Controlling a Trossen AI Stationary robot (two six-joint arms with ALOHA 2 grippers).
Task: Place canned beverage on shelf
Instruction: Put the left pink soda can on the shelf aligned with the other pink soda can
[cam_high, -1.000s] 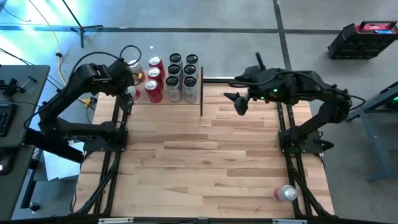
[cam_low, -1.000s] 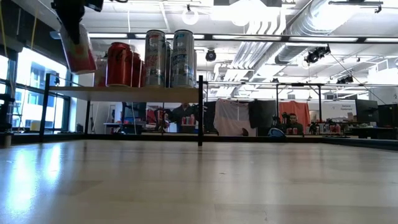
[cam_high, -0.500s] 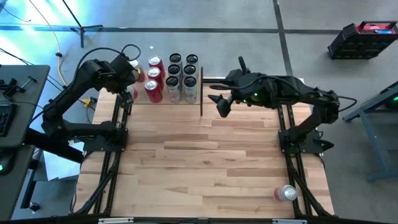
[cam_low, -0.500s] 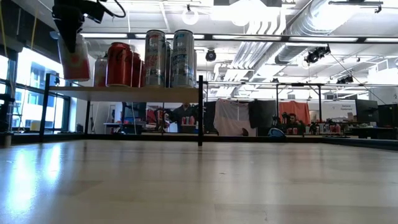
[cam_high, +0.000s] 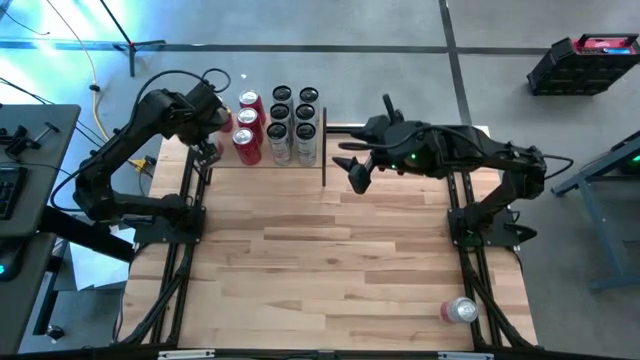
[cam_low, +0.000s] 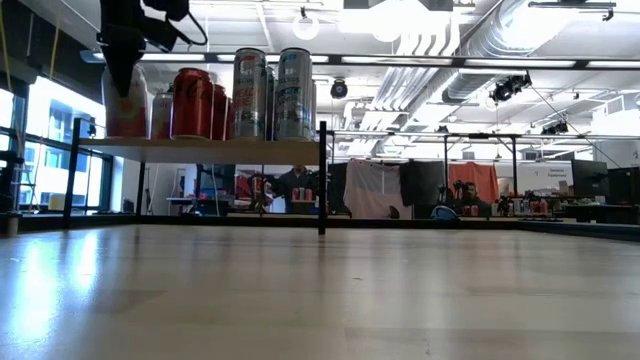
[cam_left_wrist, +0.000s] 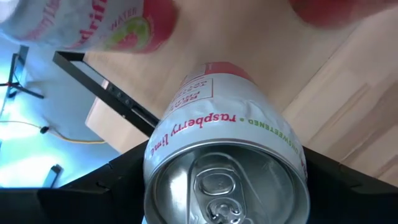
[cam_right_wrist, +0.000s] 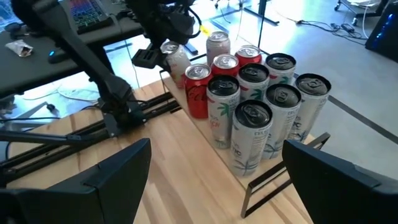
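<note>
Currently I am in the placement step. My left gripper (cam_low: 125, 45) is closed around a raspberry can (cam_left_wrist: 227, 149), fingers (cam_left_wrist: 118, 177) pressed to its two sides, and holds it upright over the outer end of the shelf (cam_low: 200, 148), just beside the red cans (cam_low: 190, 103). From the low view I cannot tell whether the can's base touches the plank or hangs just above it. As I judge it, the next move calls for a short straight descent until the base seats flat, then parting the fingers and lifting clear without brushing the neighbouring cans, which stand close.

The raspberry can is aluminium with a white and pink-red label; the left wrist view shows its silver top with the pull tab unopened and the word "raspberry" along the side. It should handle as a rigid, smooth cylinder that could slip or tip if released at a tilt.

The shelf already carries a row of red cans and a block of tall silver cans (cam_high: 293, 122) at the end nearer the table's centre.

My right gripper (cam_high: 352, 166) waits with its fingers spread wide and holding nothing, above the table just beyond the shelf's inner post. A further can (cam_high: 460, 311) stands upright at the table's near right edge.
</note>
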